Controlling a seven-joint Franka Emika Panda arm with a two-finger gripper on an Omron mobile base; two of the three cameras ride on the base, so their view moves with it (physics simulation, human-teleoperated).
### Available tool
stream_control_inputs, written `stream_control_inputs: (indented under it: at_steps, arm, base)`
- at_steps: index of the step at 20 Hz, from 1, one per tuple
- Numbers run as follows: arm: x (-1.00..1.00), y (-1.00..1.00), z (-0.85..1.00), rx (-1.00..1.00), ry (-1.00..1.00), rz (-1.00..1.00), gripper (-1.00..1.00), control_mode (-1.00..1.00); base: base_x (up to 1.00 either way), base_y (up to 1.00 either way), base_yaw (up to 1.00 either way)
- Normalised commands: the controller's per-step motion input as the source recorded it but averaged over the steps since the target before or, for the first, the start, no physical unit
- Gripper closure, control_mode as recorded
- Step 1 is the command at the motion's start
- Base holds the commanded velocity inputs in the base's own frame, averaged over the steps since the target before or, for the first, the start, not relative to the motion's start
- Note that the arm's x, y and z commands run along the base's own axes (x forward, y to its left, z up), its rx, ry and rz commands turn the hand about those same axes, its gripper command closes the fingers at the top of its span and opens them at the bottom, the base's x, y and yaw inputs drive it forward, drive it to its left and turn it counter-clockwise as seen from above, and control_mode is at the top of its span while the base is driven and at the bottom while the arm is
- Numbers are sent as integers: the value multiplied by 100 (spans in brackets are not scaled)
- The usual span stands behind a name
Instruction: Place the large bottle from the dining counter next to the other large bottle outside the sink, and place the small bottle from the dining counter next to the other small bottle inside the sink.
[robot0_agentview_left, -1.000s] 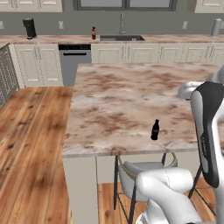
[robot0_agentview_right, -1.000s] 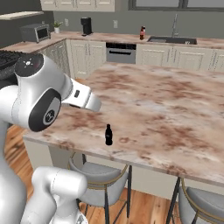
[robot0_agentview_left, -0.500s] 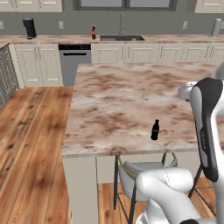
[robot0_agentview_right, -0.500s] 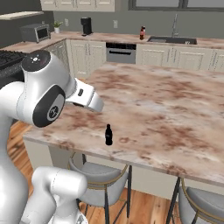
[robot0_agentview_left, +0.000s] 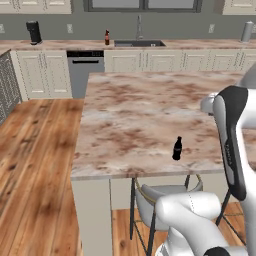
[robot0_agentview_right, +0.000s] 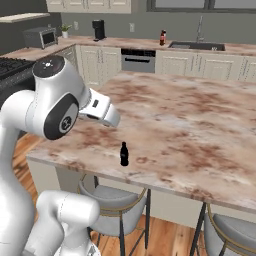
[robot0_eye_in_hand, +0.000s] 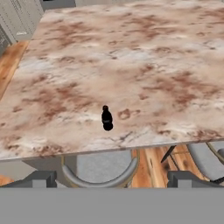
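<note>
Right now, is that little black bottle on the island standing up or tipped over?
Upright: the small black bottle stands on its base with its neck pointing up.

A black small bottle (robot0_eye_in_hand: 106, 119) stands on the beige, reddish-brown mottled dining counter (robot0_eye_in_hand: 144, 70).

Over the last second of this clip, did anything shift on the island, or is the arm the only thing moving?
Only the arm moved: in the right base view its elbow joint drifted right and slightly up. Nothing was grasped or released. The small black bottle stands upright in the same spot near the front edge of the dining counter, and the pinkish bottle stays beside the sink. The gripper is open, with the small bottle ahead of it.
</note>
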Motion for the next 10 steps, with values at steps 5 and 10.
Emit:
stream_control_inputs:
  at_steps: [5, 10]
  arm:
    - [17, 0, -17, 0, 6, 2, -100, -100]
    - [17, 0, -14, 0, 5, 2, -100, -100]
  base:
    - [0, 0, 0]
    - [0, 0, 0]
